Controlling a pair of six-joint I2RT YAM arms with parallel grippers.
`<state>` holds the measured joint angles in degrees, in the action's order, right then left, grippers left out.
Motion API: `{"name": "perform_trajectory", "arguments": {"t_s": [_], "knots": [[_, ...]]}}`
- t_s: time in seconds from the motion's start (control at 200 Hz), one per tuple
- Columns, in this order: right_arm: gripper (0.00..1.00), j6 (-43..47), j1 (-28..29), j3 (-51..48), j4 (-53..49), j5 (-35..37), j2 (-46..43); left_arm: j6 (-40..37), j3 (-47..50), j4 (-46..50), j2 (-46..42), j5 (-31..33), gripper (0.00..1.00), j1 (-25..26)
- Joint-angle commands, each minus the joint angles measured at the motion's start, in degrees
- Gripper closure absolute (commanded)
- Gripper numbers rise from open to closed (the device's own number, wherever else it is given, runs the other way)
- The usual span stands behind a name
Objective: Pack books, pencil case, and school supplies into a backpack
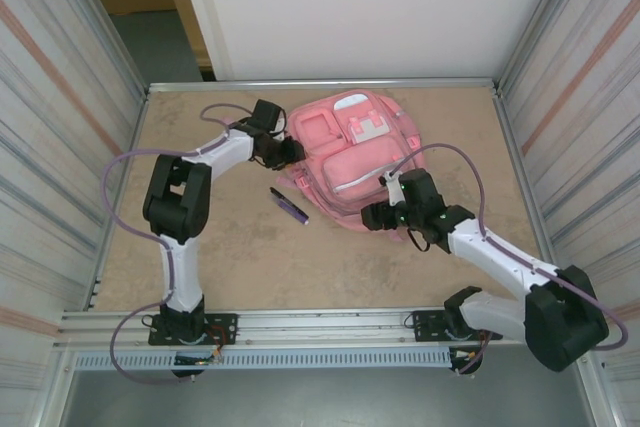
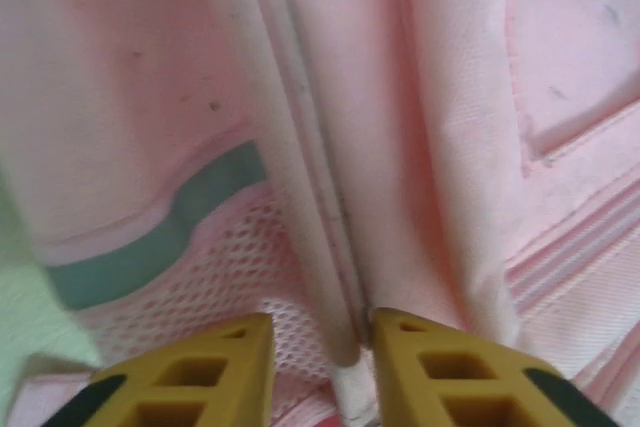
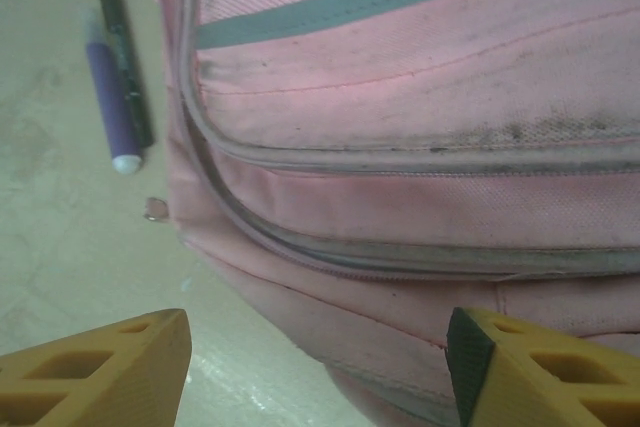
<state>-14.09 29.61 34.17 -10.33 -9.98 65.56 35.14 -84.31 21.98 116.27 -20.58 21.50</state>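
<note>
Now, at the left of the desk (image 1: 240, 257) the left claw (image 1: 285, 152) reaches in against the left side of the pink backpack (image 1: 350, 152). In its wrist view the left claw (image 2: 322, 325) is drawn down to a narrow gap with a raised seam of the backpack (image 2: 330, 177) running between its yellow fingers (image 2: 215, 367). It looks to be nipping that ridge, most likely to pin or lift the fabric so an opening can be worked.

Just beside the backpack's left front corner lie the purple pen (image 3: 112, 107) and the thin black pen (image 3: 128, 67), side by side and touching, flat on the desk. They are not yet packed, and they sit where either arm could reach them.

The backpack lies flat in the middle with its pockets up, and its zip lines look shut along the near edge.

At the right, the right claw (image 1: 372, 215) faces that near edge. Its fingers (image 3: 110, 367) are spread wide and hold nothing — seemingly poised to take the lower rim of the backpack (image 3: 400, 147) and steady it against the left arm's pull.
</note>
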Motion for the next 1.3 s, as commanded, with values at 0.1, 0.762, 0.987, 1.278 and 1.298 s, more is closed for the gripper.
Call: {"name": "perform_trajectory", "arguments": {"t_s": [0.1,0.762,0.987,1.278,1.298], "knots": [[0.34,-2.08,-2.52,1.59,4.44,2.25,5.55,1.03,2.02,-1.32,-2.59,0.09,1.00,0.47],[0.28,-10.12,-8.82,18.71,-2.21,16.47,19.28,18.43,11.46,-12.81,-9.04,-7.61,1.00,8.35],[0.28,0.17,-5.36,10.28,-4.12,14.35,3.60,22.65,12.20,-15.34,-8.64,-9.37,1.00,8.28],[0.22,36.42,1.83,2.40,11.53,-9.91,1.80,25.54,14.31,-17.78,-10.48,-10.78,1.00,8.90],[0.23,37.65,1.69,3.14,11.23,-11.20,2.78,25.45,14.31,-17.77,-10.53,-10.64,1.00,9.00]]}}
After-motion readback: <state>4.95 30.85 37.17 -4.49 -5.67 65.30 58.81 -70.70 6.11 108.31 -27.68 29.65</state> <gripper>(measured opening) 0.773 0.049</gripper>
